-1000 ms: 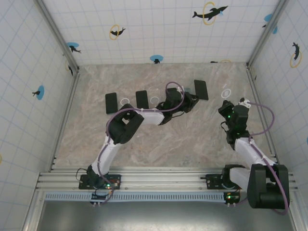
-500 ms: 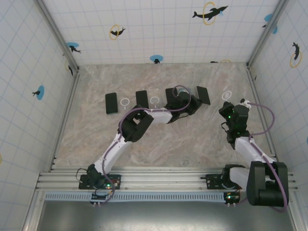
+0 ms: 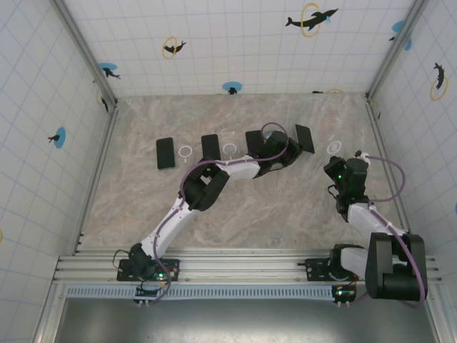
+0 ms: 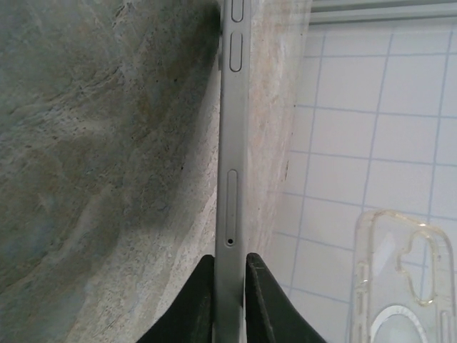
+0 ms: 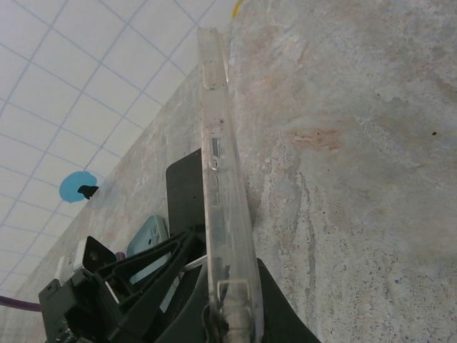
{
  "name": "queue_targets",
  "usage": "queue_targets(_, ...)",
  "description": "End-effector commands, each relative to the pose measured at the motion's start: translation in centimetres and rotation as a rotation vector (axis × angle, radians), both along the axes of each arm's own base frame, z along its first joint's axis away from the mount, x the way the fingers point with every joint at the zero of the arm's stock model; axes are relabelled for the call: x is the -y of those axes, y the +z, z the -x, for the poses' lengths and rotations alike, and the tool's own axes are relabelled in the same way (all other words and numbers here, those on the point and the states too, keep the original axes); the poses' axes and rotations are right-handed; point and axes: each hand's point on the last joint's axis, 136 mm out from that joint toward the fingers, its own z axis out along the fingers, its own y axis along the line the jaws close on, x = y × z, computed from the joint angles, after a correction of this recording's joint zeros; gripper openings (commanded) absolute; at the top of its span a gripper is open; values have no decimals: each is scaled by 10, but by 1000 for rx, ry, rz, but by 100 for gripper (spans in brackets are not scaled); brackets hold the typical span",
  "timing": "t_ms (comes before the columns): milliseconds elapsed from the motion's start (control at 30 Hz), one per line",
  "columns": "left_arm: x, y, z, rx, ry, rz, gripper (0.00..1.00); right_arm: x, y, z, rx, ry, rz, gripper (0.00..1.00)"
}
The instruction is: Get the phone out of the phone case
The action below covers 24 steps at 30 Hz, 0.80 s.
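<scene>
We judge the extraction done: the slim black phone with a grey metal edge (image 3: 305,138) and the clear plastic phone case (image 3: 333,146) are held apart over the far right of the marble tabletop (image 3: 285,214). Only setting them down seems left.

The left gripper (image 4: 230,263) pinches the phone narrowly by its edge. The right gripper (image 5: 230,286) is clamped on the case's rim.

The wrist views give us both grips edge-on, too small to read from above. The top view gives the gap between phone and case, and a row of other black phones (image 3: 210,146) to the left.
</scene>
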Motion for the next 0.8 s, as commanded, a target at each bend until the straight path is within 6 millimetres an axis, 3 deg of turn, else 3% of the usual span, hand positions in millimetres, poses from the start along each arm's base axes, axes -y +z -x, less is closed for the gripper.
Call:
queue_targets(0,2,-1,2,19,-10,-50,23,2,-5,1,8,-6,-13,3)
queue_targets(267,-6,12,8,44,-33,-99,35,5,-9,0,-4,-7,-13,3)
queue_targets(767,-19,38,17,124,-79,-193,43,3,-12,-9,-14,18,0,4)
